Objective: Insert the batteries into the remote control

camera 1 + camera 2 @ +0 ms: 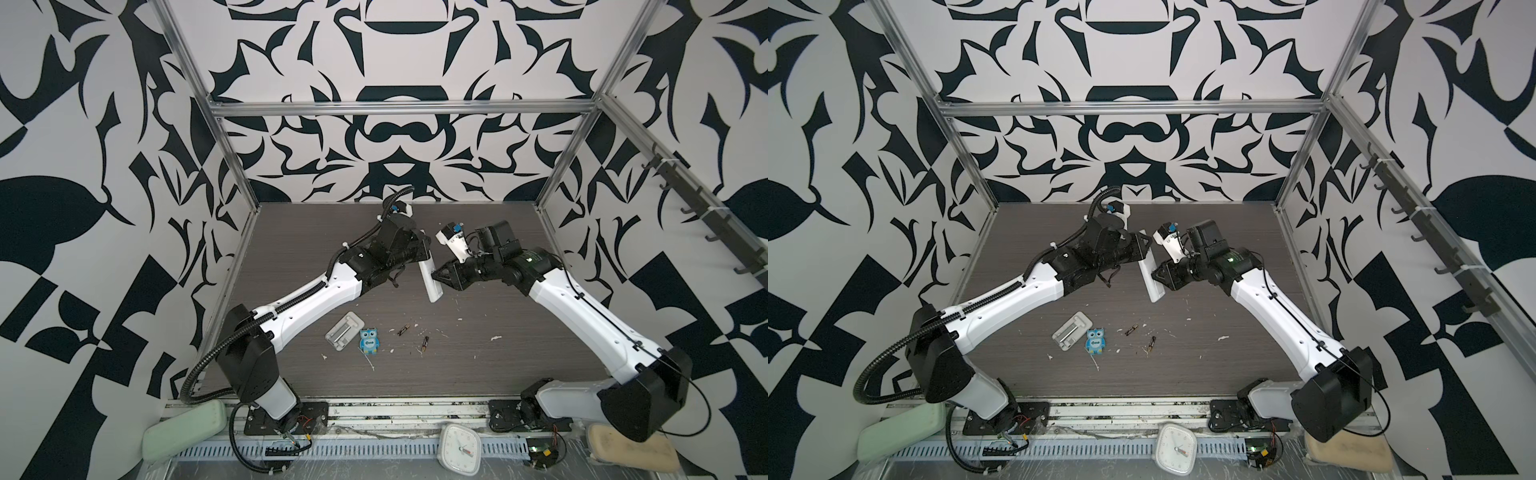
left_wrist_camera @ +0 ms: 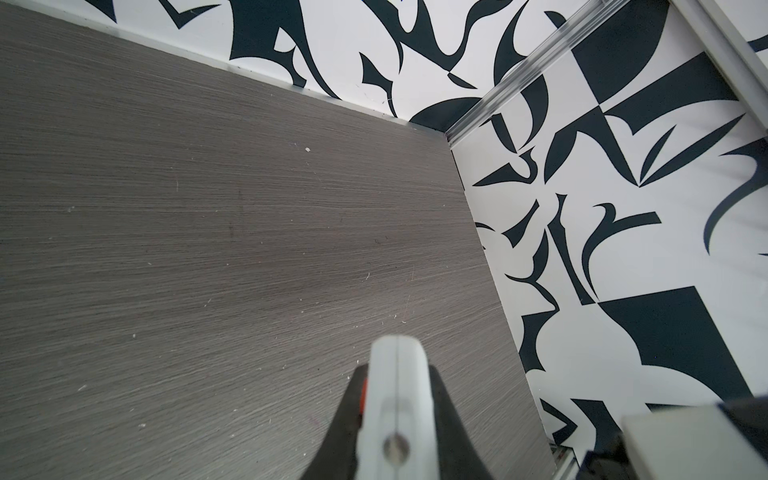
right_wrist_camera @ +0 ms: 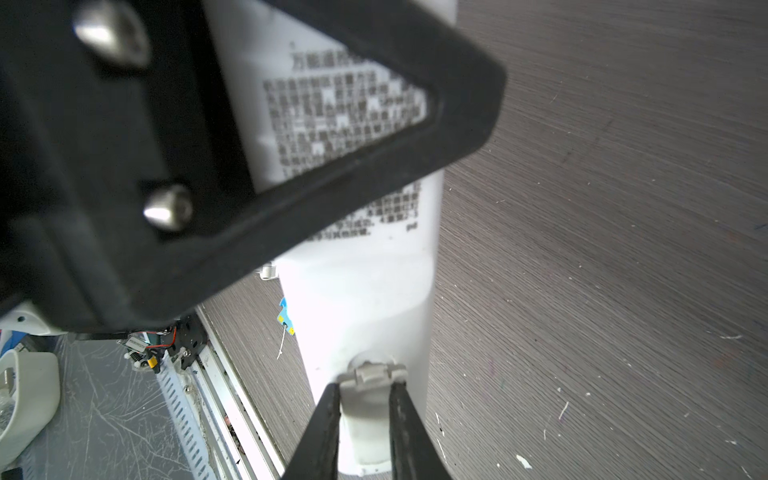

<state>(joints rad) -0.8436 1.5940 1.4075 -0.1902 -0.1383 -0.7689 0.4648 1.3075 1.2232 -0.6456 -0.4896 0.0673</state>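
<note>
**Operator:** Where is the long slim white plastic remote control?

**Manual:** Above your bench centre: left gripper clamps its far end, right gripper pinches its near end. Small dark cylindrical batteries lie nearer the front edge.

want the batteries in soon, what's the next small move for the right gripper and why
Probably pull the grey latch back with the right gripper to start opening the remote control. Its fingers sit on either side of that latch at the remote's end, the left gripper holds the remote off the table, and both batteries lie on the table.
</note>
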